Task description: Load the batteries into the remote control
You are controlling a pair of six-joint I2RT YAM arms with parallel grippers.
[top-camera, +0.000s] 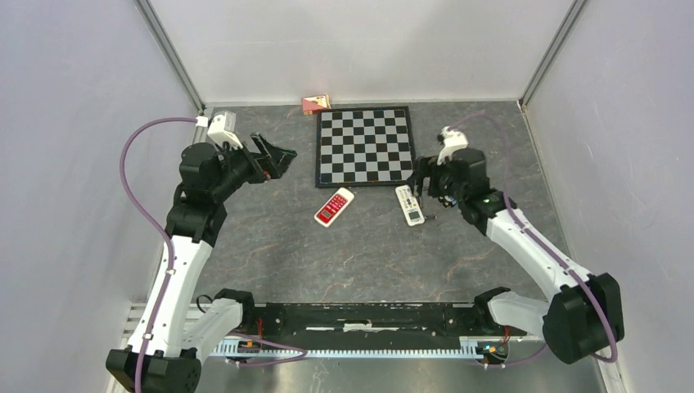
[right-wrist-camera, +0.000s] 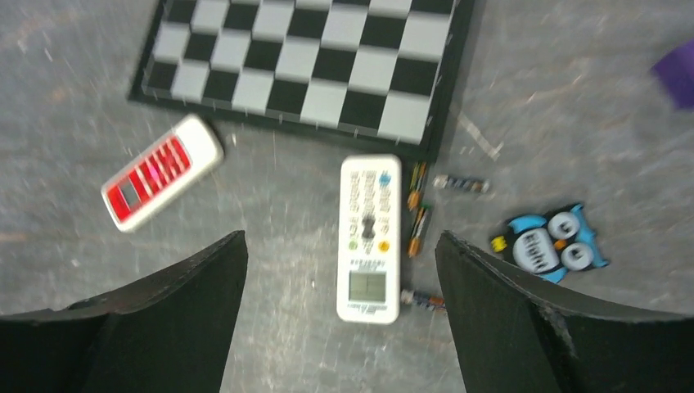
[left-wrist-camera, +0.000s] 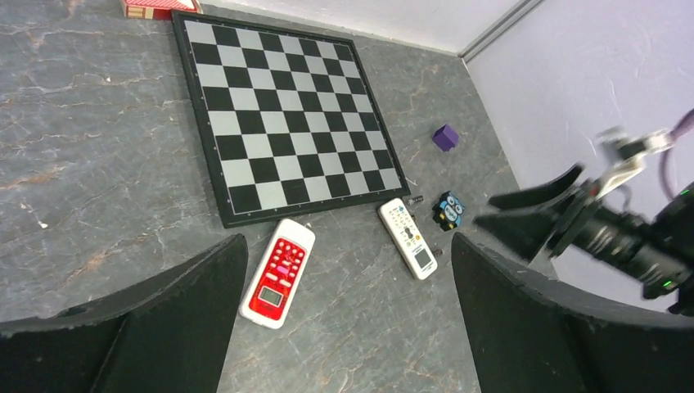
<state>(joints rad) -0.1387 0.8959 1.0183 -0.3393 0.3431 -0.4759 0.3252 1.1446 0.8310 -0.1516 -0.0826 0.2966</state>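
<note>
Reaching step; the empty, wide-open right gripper [right-wrist-camera: 340, 239] hovers above slim dark cylindrical batteries [right-wrist-camera: 419, 229] beside the white plastic remote [right-wrist-camera: 370, 237]; next calls for pinching one.

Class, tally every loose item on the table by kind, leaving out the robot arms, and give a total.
Remotes: 2 (white remote, red remote)
Batteries: 4, all beside the white remote
Chessboard: 1
Purple cube: 1
Owl figure: 1
Red box: 1
Total: 10
</note>
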